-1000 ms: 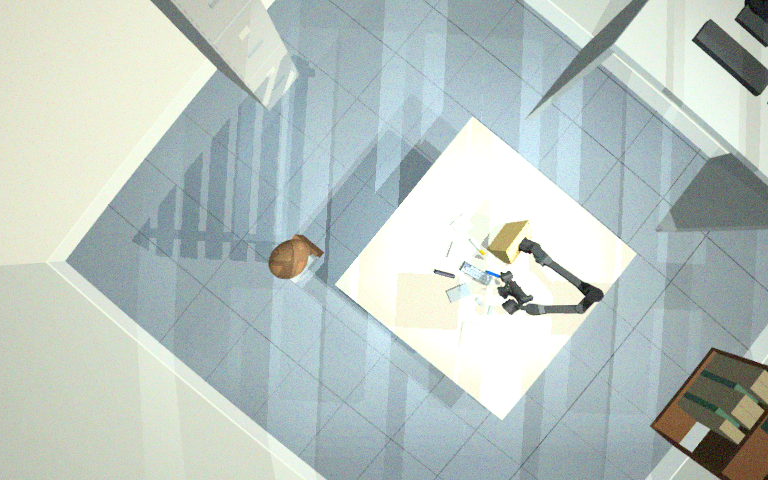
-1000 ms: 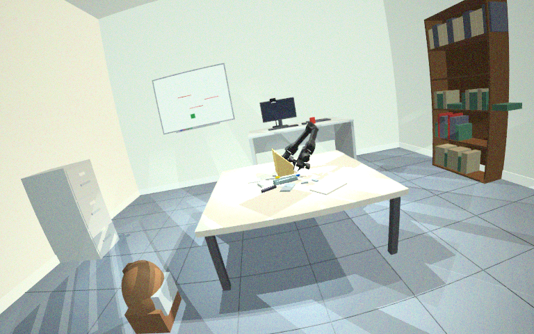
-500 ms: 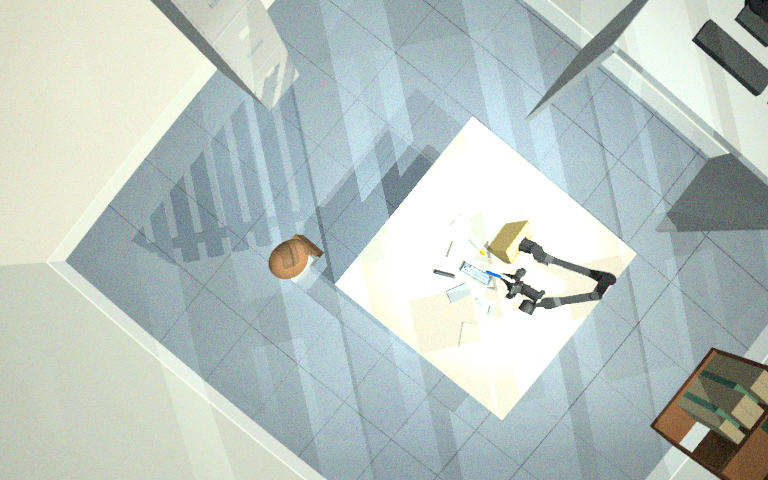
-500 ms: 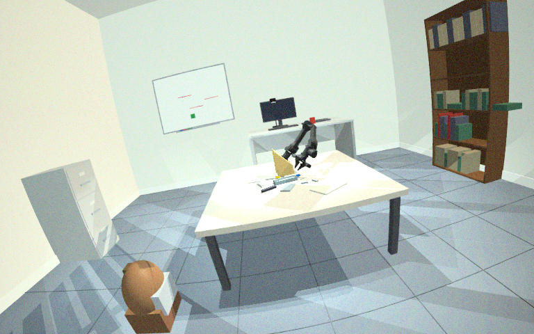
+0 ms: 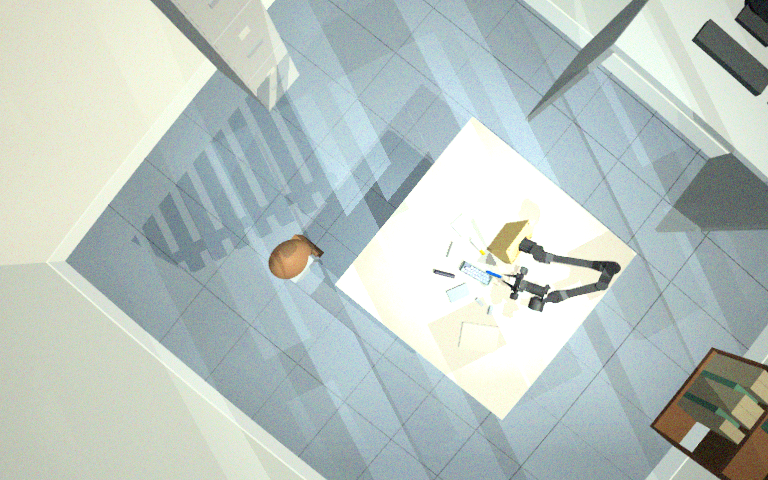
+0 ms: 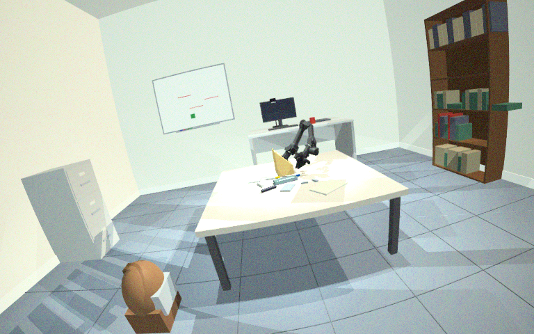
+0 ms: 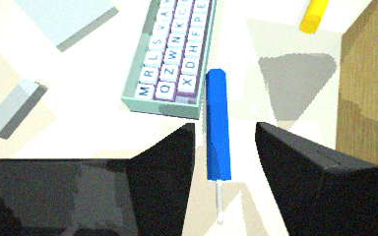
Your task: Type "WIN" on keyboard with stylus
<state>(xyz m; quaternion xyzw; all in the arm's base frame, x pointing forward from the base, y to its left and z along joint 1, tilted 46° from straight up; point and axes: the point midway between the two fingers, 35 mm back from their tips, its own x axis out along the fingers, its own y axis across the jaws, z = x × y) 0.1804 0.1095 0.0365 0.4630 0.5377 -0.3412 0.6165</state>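
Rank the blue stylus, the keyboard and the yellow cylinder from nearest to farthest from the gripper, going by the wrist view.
1. Blue stylus: lying on the desk between the open fingers of the gripper, not gripped.
2. Keyboard: ahead and left, just past the stylus's far end.
3. Yellow cylinder: farthest, ahead and right at the top edge.

On the white tabletop (image 7: 97, 128), the blue stylus (image 7: 218, 125) lies just right of the pale-green keyboard (image 7: 173, 54) (between the open tool's (image 7: 224, 135) fingers).

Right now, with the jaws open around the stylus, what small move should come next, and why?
Probably lower the gripper slightly, then close. The blue stylus lies on the desk between the open jaws, beside the keyboard, not yet gripped.
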